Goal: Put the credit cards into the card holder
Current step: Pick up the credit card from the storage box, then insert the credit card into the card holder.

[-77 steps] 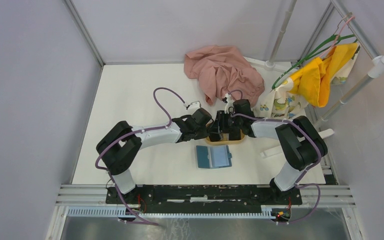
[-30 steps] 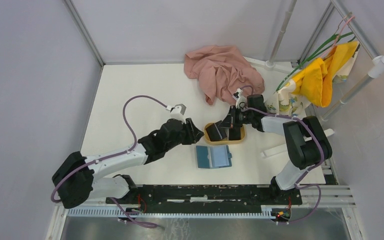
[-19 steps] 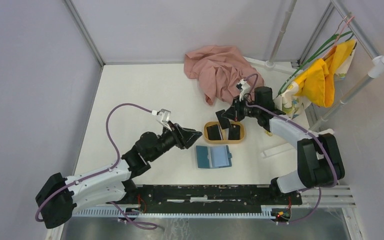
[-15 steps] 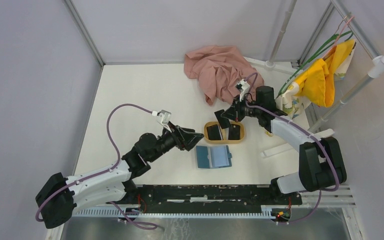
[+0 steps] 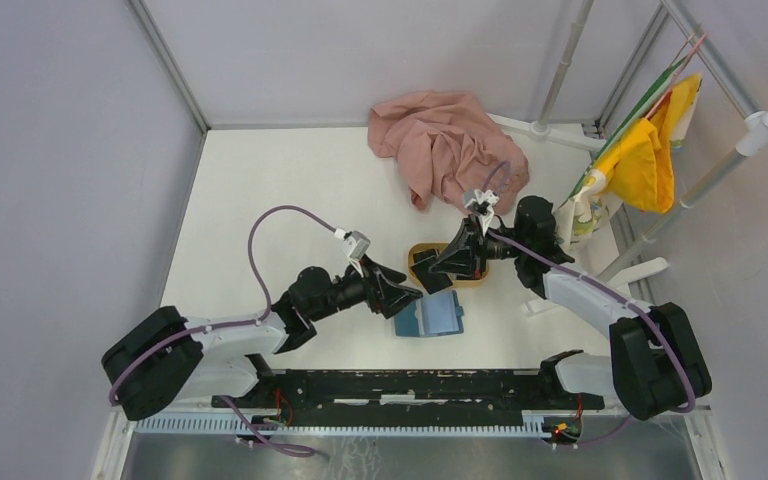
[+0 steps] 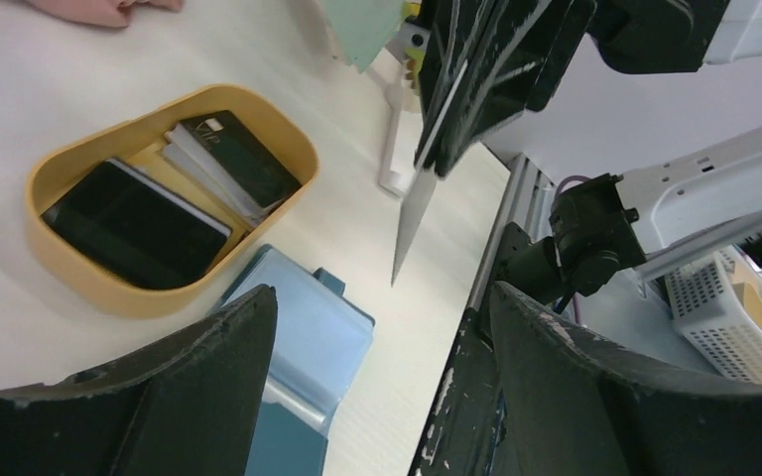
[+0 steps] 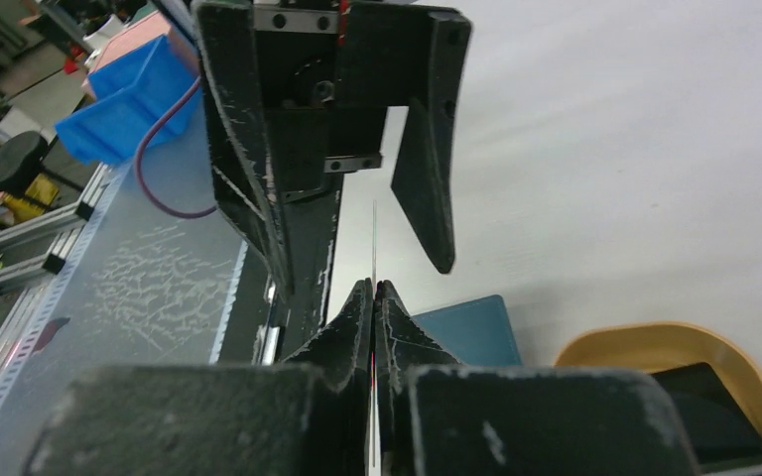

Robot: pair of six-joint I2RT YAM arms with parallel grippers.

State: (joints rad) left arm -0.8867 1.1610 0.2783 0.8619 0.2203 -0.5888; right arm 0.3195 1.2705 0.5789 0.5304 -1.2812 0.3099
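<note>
Sprawling at the far side, the pink cloth (image 5: pixel 445 140) lies well apart from the action. Nearer in, the left gripper (image 5: pixel 409 298) hangs released, jaws wide, at the left edge of the card holder (image 5: pixel 442 316), which lies open and flat just near of the wooden tray (image 6: pixel 69 174). The right gripper (image 7: pixel 374 293) is clenched on one credit card (image 6: pixel 409 223), edge-on, off the table. Other credit cards (image 6: pixel 134 226) lie in the tray.

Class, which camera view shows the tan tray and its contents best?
Left wrist: the whole tray lies unobstructed, dark cards inside. From the top, the right gripper covers most of it; the right wrist shows only one end.
</note>
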